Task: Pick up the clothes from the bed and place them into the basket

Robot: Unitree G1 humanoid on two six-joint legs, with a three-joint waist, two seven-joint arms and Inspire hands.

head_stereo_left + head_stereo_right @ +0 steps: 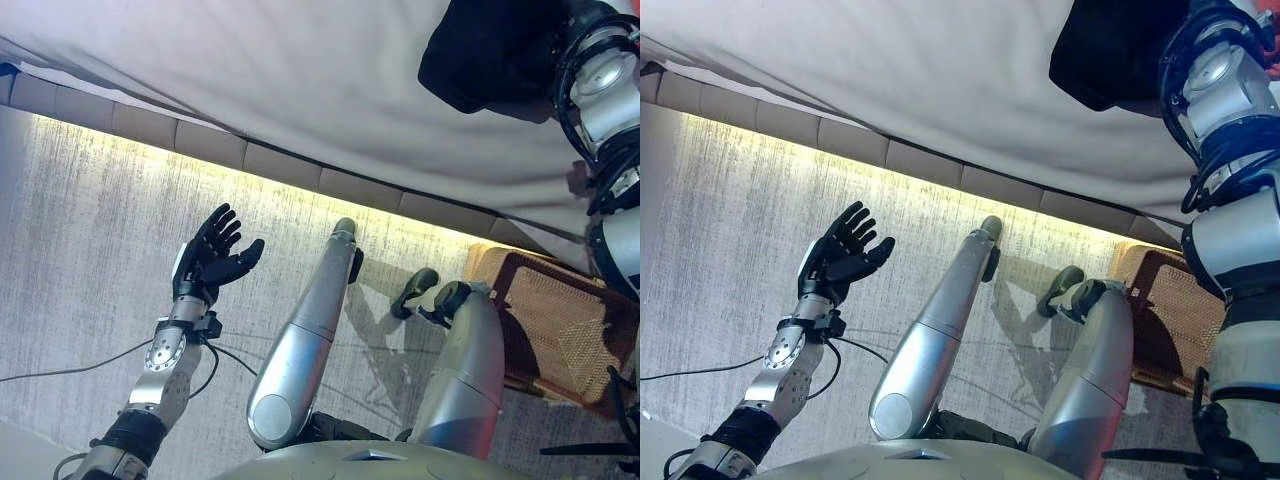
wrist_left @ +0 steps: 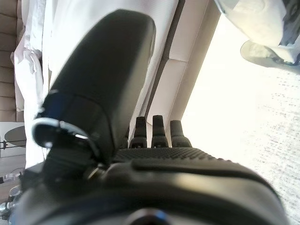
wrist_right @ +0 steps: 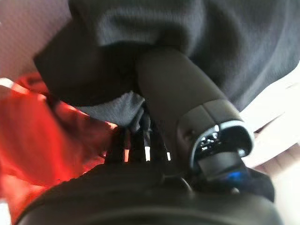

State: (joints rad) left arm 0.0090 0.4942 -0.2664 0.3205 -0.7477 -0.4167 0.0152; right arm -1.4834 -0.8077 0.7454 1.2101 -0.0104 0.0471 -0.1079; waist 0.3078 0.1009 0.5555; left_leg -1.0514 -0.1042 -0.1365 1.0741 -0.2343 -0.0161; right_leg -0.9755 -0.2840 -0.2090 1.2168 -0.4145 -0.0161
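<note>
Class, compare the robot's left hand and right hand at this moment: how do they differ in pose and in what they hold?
The left hand hangs over the floor beside the bed; the right hand reaches onto it. The left hand is open and empty; the right hand is starting to close on black cloth. Both are dark.

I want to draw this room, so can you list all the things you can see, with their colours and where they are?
Bed: one, pale sheet, padded edge, across the far side.
Black garment: one, on the bed under the right hand.
Red garment: one, beside the black garment.
Basket: one, brown wicker, on the floor at the right by the bed.
Floor: grey carpet.
Left hand: dark, open, raised over the floor.
Right hand: dark, thumb and fingers starting to close on the black garment.
</note>
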